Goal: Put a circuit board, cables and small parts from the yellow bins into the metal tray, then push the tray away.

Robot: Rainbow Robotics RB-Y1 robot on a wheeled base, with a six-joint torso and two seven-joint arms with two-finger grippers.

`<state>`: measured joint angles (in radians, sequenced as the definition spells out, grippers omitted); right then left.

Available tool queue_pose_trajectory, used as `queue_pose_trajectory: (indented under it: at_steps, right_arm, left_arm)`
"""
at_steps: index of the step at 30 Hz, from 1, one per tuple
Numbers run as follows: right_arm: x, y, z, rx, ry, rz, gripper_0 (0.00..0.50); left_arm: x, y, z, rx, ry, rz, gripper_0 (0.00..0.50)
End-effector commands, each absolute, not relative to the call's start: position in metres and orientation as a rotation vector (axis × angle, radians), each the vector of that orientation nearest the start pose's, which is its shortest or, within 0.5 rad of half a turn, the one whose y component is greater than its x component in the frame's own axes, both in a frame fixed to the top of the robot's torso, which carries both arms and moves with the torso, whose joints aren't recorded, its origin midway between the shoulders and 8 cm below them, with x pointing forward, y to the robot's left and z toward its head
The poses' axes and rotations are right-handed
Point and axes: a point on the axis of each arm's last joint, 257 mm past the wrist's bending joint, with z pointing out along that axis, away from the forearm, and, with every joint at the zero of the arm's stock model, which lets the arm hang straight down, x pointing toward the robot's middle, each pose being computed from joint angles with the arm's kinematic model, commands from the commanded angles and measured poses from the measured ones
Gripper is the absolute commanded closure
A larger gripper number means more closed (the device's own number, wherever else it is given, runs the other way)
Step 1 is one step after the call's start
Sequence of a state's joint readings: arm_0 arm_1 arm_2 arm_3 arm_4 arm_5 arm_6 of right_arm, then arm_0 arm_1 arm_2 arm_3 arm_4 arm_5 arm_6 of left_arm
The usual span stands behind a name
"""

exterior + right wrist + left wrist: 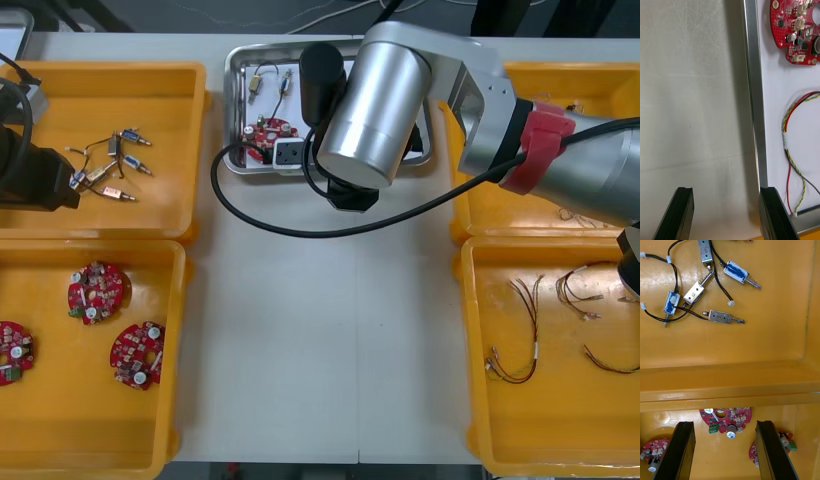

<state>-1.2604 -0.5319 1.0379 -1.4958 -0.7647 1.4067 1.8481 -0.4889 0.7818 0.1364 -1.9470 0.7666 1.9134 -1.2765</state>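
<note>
The metal tray point(236, 62) sits at the table's far middle, white inside, with a round red circuit board point(268, 130) and small metal parts point(262, 82) in it. My right arm point(380, 100) reaches over the tray's near right part. In the right wrist view my right gripper point(726, 213) is open and holds nothing. One finger point(677, 213) is over bare table; the other finger point(773, 213) is at the tray's rim point(754, 93). Inside the rim lie the board point(790, 26) and a red and yellow cable point(790, 150). My left gripper point(724, 450) is open and holds nothing, above the wall point(730, 382) between the two left bins.
The far left bin point(170, 75) holds several small metal parts point(110, 165) on black leads. Three circuit boards point(98, 290) lie in the near left bin. Thin red and yellow cables point(520, 330) lie in the near right bin. A black cable point(260, 222) loops over the table below the tray.
</note>
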Motion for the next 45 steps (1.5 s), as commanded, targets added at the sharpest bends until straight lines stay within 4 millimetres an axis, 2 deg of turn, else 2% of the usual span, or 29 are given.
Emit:
queue_pose_trajectory:
  at_steps: [1,7,16,26,32,45]
  right_arm:
    - [0.531,-0.014,-0.128,-1.723,1.927,-0.46,0.0]
    - [0.514,-0.032,-0.116,-1.671,2.039,-0.436,0.0]
    - [0.485,-0.06,-0.097,-1.436,2.221,-0.352,0.0]
    - [0.448,-0.12,-0.087,-1.121,2.492,-0.147,0.0]
    - [0.438,-0.15,-0.082,-0.928,2.569,-0.073,0.0]
    - [0.416,-0.241,-0.093,-0.425,2.714,-0.008,0.0]
  left_arm:
    - [0.445,0.366,-0.111,0.081,2.617,0.107,0.03]
    - [0.445,0.366,-0.111,0.081,2.617,0.107,0.03]
    - [0.445,0.366,-0.111,0.081,2.617,0.107,0.03]
    - [0.445,0.366,-0.111,0.081,2.617,0.107,0.03]
    - [0.445,0.366,-0.111,0.081,2.617,0.107,0.03]
    - [0.445,0.366,-0.111,0.081,2.617,0.107,0.03]
